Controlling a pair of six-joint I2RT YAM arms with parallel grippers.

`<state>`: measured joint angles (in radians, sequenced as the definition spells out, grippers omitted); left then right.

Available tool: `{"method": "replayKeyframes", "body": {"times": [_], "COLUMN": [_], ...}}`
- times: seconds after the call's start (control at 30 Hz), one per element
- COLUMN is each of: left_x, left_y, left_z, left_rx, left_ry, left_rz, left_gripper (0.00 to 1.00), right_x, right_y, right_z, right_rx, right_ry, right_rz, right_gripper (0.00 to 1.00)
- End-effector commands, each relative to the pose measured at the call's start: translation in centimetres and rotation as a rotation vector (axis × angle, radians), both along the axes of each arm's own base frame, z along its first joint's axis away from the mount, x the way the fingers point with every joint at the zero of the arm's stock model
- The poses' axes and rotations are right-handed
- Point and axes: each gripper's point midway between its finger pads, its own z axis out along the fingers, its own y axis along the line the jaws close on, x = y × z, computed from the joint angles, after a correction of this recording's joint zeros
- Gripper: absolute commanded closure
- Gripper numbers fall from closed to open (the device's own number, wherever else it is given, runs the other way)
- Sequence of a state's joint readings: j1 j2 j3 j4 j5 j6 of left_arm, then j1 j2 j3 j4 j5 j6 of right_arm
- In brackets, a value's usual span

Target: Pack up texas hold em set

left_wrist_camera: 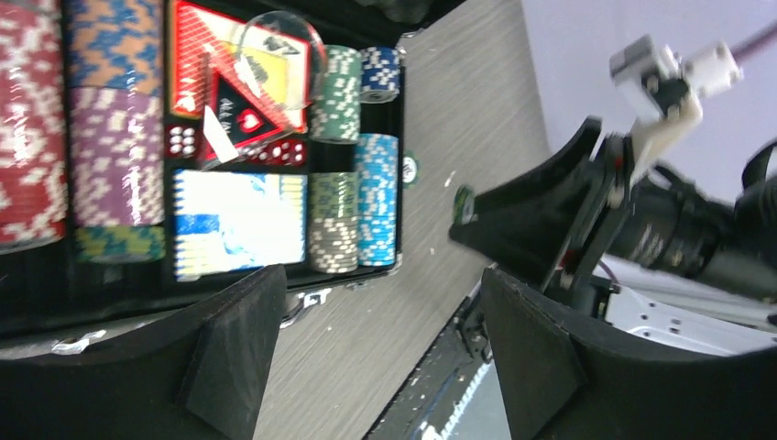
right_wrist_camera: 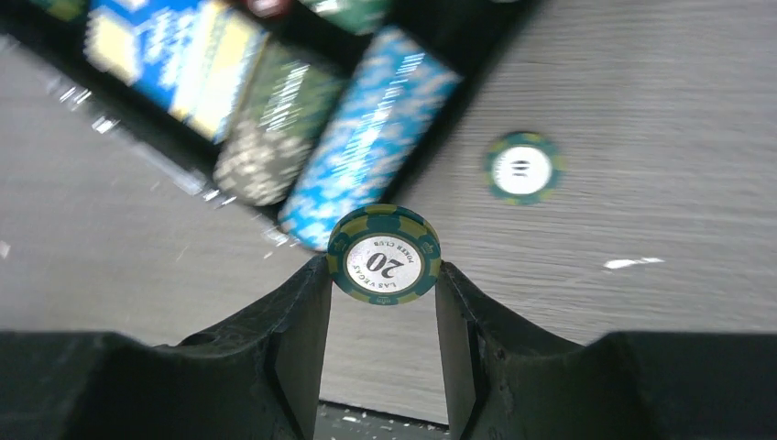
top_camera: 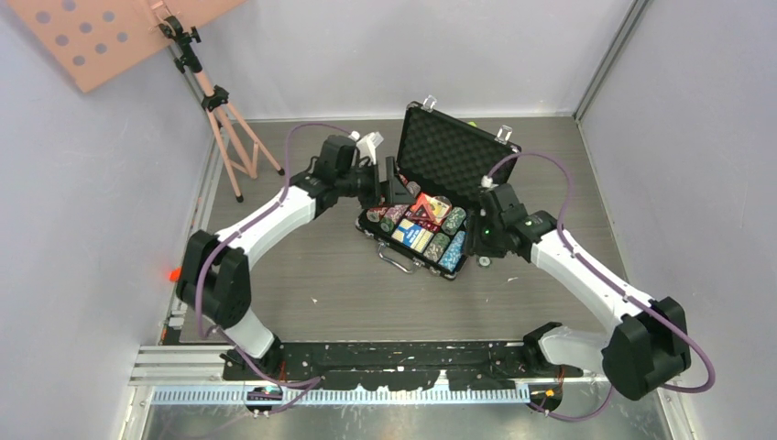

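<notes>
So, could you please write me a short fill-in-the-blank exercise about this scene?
The right gripper pinches a green chip marked ____.
A loose chip lies on the ____, outside the briefcase.
The left gripper holds ____ between its jaws.
Missing words: 20; table; nothing.

I see my white-shelled left arm [top_camera: 275,215] and right arm [top_camera: 586,270] with bulky black joint housings; a purple cable [top_camera: 311,126] loops along each, ending in matte black wedge fingers [left_wrist_camera: 229,348].
</notes>
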<state>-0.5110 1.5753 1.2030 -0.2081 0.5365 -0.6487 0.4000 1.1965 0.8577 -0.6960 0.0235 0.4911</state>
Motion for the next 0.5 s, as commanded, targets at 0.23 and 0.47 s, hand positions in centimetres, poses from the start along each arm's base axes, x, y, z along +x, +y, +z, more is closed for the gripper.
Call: {"method": "replayKeyframes", "body": {"times": [0.23, 0.47], "left_x": [-2.9, -4.7], "left_y": [-4.2, -4.8], "left_z": [2.0, 0.8], "left_rx": [-0.11, -0.086], "left_ry": [0.242, 0.337], "left_rz": [-0.241, -0.292], "left_gripper": [0.33, 0.4], "right_x": [-0.4, 0.6], "right_y": [10.1, 11.6], "right_z": [7.7, 9.8], "right_rx": [0.189, 0.202], "right_ry": [-0.299, -0.387], "right_rz": [0.398, 0.472], "right_gripper": [0.81, 0.81]}}
